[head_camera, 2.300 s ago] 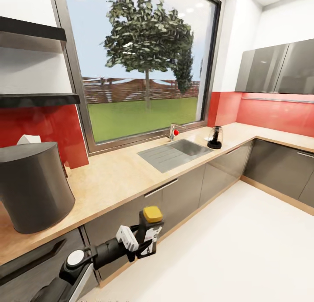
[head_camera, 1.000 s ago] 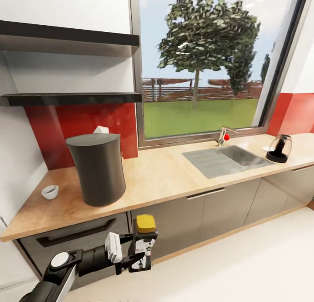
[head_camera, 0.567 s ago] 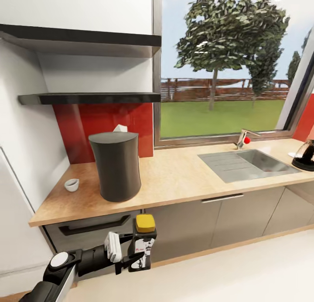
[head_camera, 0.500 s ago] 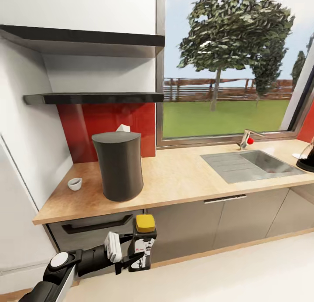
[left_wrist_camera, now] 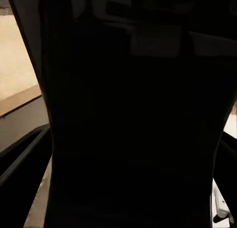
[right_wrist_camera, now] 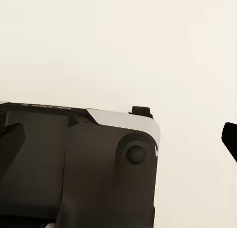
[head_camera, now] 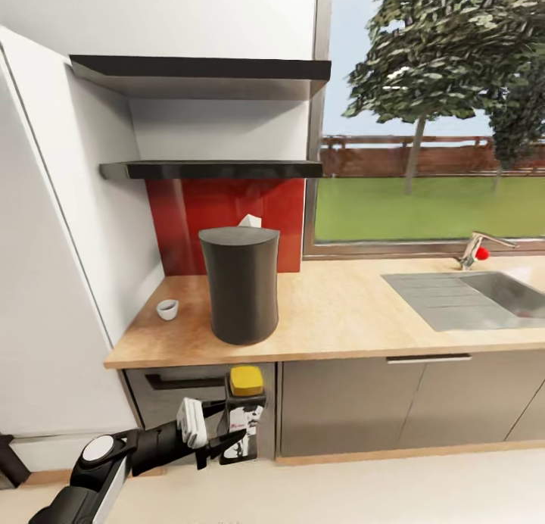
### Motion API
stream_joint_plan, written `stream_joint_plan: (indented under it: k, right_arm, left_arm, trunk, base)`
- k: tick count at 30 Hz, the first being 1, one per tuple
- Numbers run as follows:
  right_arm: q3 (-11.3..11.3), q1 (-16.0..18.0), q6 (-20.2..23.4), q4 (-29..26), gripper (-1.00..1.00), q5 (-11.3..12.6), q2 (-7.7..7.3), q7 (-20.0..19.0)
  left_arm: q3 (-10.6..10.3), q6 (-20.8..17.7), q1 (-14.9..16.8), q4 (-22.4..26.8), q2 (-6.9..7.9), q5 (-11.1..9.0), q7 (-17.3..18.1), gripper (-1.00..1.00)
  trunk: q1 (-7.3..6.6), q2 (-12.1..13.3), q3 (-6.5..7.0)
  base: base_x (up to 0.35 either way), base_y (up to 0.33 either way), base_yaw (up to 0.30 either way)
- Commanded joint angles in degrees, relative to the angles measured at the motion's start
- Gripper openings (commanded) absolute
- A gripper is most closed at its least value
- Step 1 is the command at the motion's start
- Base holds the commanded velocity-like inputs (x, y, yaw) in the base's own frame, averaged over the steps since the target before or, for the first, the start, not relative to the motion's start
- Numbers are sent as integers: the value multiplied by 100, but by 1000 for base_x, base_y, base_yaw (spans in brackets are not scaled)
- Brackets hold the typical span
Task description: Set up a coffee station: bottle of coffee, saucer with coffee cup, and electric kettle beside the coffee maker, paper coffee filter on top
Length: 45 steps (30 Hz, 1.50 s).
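Now the countertop [head_camera: 356,319] sits squarer in the head view, the camera having swung left. On it stand the coffee maker [head_camera: 240,284] and coffee cup [head_camera: 167,309]. Below, the left gripper [head_camera: 231,431] still clamps the bottle of coffee [head_camera: 244,412] upright. Right gripper's fingers: cannot tell.

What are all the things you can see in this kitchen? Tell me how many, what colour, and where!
coffee maker: 1, dark grey, on the countertop near its left end
cup: 1, white, left of the coffee maker
filter: 1, cream, peeking out behind the coffee maker
shelves: 2, black, above the coffee maker
sink: 1, steel, right
tap: 1, silver with red knob, behind the sink
bottle: 1, dark, yellow lid, in front of the cabinets
left gripper: 1, black and white, holding the bottle
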<state>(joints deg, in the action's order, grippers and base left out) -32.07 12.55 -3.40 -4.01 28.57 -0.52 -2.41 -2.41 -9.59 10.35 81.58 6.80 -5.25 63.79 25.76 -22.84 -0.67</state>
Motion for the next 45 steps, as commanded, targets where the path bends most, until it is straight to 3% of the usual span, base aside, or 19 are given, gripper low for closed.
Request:
stream_joint_plan:
  k: [1,5,11,15,19,22,27,29,33,35,45]
  right_arm:
    - [-38,2,-21,1,100,60,-3,-22]
    - [-39,2,-25,-9,100,57,-4,-22]
    - [-44,2,-34,-14,100,44,-9,-22]
    - [-45,2,-38,-20,100,43,-9,-22]
    - [-45,2,-41,-21,100,43,-9,-22]
    - [-45,2,-46,-18,100,43,-9,-22]
    - [-57,2,-47,-3,100,40,-9,-22]
    - [-70,2,-47,20,100,36,-20,-22]
    - [-84,2,-42,107,100,22,-100,-22]
    - [-87,2,-35,215,100,13,-156,-22]
    - [-97,-54,-15,268,100,-1,-218,-22]
  left_arm:
    - [18,-85,25,3,-1,-37,2,-100]
    - [95,-468,76,53,2,-37,-5,-100]
    - [772,-1108,595,190,36,-40,3,-100]
    - [1026,-1585,974,288,55,-45,14,-100]
    - [1082,-1734,1281,318,63,-39,12,-100]
    - [1254,-1736,1354,319,63,-30,-15,-100]
    - [1876,-1654,1313,286,59,46,-70,-100]
    - [1955,-1636,1301,264,58,88,-196,-100]
    - [1966,-1382,1281,252,51,113,-630,-100]
    - [1927,-977,1261,240,21,114,-1078,-100]
    - [1915,-721,1192,147,3,116,-1777,-100]
  trunk:
    - [3,-8,-7]
    - [3,-8,-7]
    - [3,-8,-7]
    - [3,-8,-7]
    - [3,-8,-7]
    - [3,-8,-7]
    - [3,-8,-7]
    - [3,-8,-7]
    - [3,-8,-7]
    - [3,-8,-7]
    - [3,-8,-7]
  base:
    - [0,0,277]
    - [0,0,220]
    - [0,0,24]
    - [0,0,2]
    - [0,0,0]
    - [0,0,0]
    - [0,0,0]
    - [0,0,0]
    - [0,0,0]
    - [0,0,0]
    - [0,0,0]
